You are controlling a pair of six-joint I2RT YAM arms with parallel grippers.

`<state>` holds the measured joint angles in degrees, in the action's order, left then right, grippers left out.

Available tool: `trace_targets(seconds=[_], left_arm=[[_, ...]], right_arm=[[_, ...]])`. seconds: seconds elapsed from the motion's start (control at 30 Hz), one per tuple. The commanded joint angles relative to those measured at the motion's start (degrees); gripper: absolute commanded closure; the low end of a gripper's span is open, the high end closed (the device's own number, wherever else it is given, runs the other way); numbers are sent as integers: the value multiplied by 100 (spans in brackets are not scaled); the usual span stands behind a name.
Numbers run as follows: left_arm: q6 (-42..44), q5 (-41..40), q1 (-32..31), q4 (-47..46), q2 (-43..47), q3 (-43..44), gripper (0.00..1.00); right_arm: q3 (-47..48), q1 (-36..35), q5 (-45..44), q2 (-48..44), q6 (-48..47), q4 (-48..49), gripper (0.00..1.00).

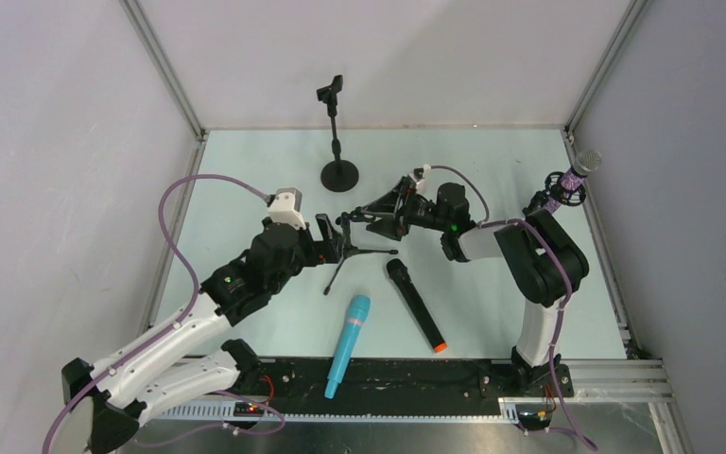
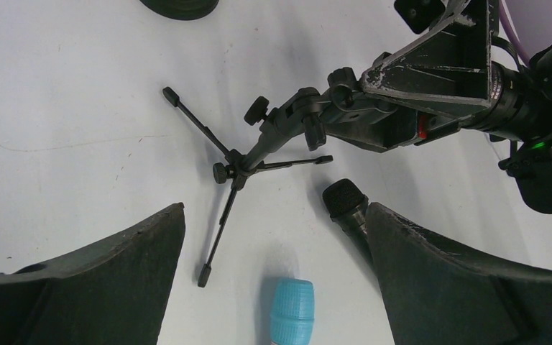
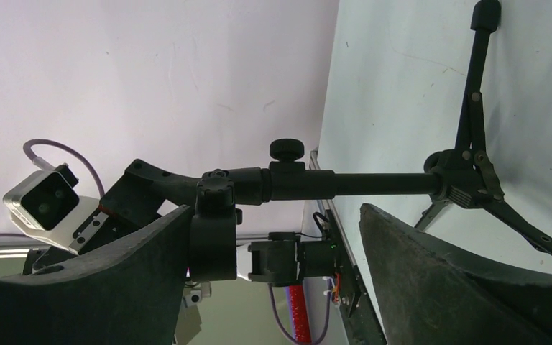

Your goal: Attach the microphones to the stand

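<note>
A black tripod stand (image 1: 359, 248) stands mid-table with its clip (image 3: 213, 237) at the top. My right gripper (image 3: 274, 209) is open around that clip, which touches one finger (image 3: 115, 280). My left gripper (image 2: 274, 208) is open just left of the stand (image 2: 238, 167) and holds nothing. The cyan-blue microphone (image 1: 347, 345) lies near the front edge, its head (image 2: 292, 309) showing between the left fingers. The black microphone with the orange end (image 1: 414, 305) lies beside it. At the right edge the purple microphone (image 1: 581, 166) sits in a clip.
A second stand with a round base (image 1: 338, 174) stands upright at the back centre, its clip empty. White walls close in the back and both sides. A black rail (image 1: 388, 383) runs along the front edge between the arm bases.
</note>
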<state>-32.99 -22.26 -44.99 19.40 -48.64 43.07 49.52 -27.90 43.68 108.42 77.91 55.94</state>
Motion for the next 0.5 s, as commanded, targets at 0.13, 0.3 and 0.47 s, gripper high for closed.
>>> trace_targets(seconds=[0.13,0.3,0.47], left_arm=[[-41,-65,-24,-173,75,-17,2],[-15,-17,-21,-173,62,-3,2],[-31,2,-21,-173,34,-26,2]], right_arm=[[188,83,224,-440,-173,28,6],[222,207,220,-735,-357,-163,1],[319,394,242,-1061,-591,-521,0]])
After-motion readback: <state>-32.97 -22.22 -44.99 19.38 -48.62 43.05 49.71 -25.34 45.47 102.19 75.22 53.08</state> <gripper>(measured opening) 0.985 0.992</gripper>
